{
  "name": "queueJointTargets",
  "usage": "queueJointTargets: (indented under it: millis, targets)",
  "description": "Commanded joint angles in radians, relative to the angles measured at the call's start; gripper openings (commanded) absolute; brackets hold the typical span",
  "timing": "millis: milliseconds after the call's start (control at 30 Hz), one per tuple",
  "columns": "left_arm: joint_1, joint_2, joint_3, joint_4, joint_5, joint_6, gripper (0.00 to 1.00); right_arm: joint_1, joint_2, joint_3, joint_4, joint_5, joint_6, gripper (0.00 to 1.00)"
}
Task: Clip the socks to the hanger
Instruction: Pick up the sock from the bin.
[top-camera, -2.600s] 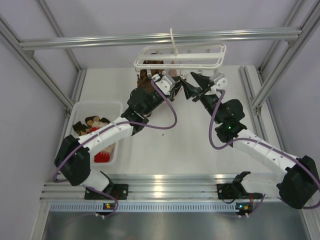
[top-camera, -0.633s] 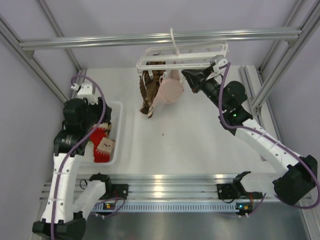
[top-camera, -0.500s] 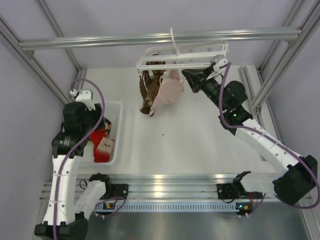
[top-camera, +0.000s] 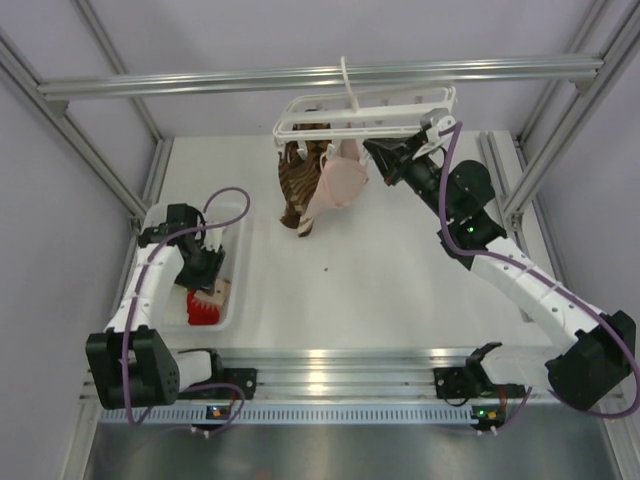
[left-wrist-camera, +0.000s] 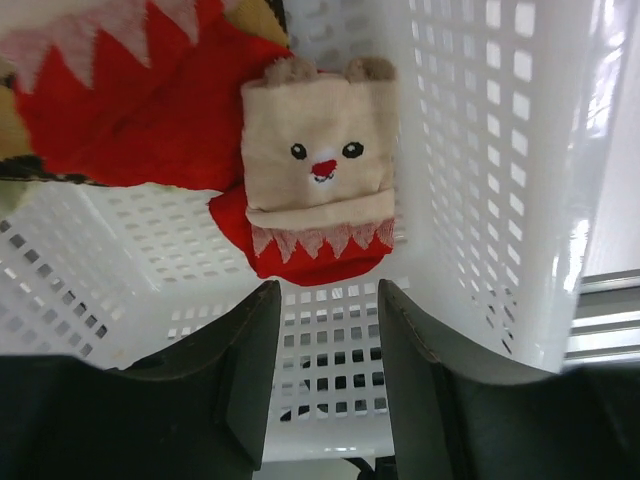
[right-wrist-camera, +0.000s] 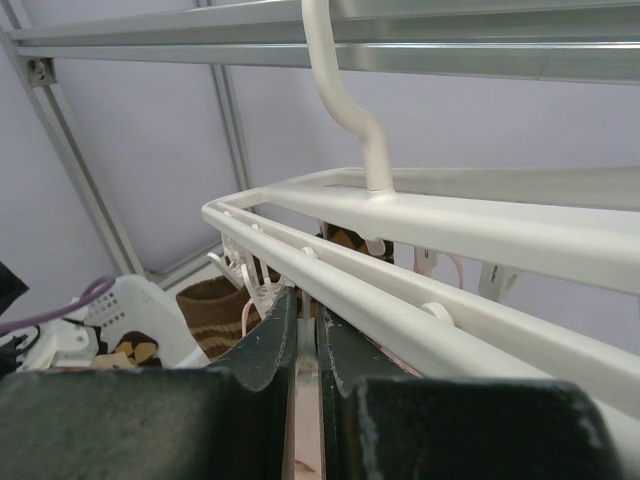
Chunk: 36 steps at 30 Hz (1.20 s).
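The white hanger (top-camera: 365, 110) hangs by its hook from the top rail. A brown striped sock (top-camera: 296, 185) and a pale pink bra (top-camera: 337, 185) dangle from its clips. My right gripper (top-camera: 375, 152) sits under the frame beside the pink bra. In the right wrist view the right gripper (right-wrist-camera: 305, 330) is shut on a white clip (right-wrist-camera: 306, 345) below the hanger bars (right-wrist-camera: 450, 225). My left gripper (top-camera: 205, 268) is down in the basket; in its wrist view the left gripper (left-wrist-camera: 322, 340) is open over the mesh floor. A red sock with a beige bear face (left-wrist-camera: 318, 150) lies just ahead.
The white mesh basket (top-camera: 232, 215) stands at the table's left, with more red socks (left-wrist-camera: 130, 110) in it. The basket wall (left-wrist-camera: 500, 180) rises close on the right of the left gripper. The aluminium rail (top-camera: 320, 75) crosses above the hanger; frame posts flank the table.
The left arm left the hanger, swung over the basket and has dropped into it, its jaws widening. The pink bra now hangs. The right gripper stays put.
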Motion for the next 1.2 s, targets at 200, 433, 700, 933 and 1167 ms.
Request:
queueJointTargets:
  millis: [200,433,700,933,1167]
  targets:
    - [0.005,0.021,-0.199,0.218,0.023,0.118,0.49,-0.009,-0.011,0.040,-0.032,-0.008,-0.003,0.00]
    - [0.002,0.067,-0.245,0.384,0.003,0.114,0.47,-0.011,-0.016,0.039,-0.047,-0.007,-0.001,0.00]
    - [-0.004,0.073,-0.260,0.413,0.017,0.114,0.15,-0.012,-0.017,0.033,-0.047,-0.005,-0.001,0.00]
    - [-0.004,-0.086,-0.202,0.263,0.055,0.131,0.00,-0.015,-0.024,0.022,-0.042,-0.008,-0.001,0.00]
    - [-0.006,-0.186,-0.118,0.172,0.081,0.120,0.00,-0.015,-0.024,0.022,-0.044,-0.008,0.004,0.00]
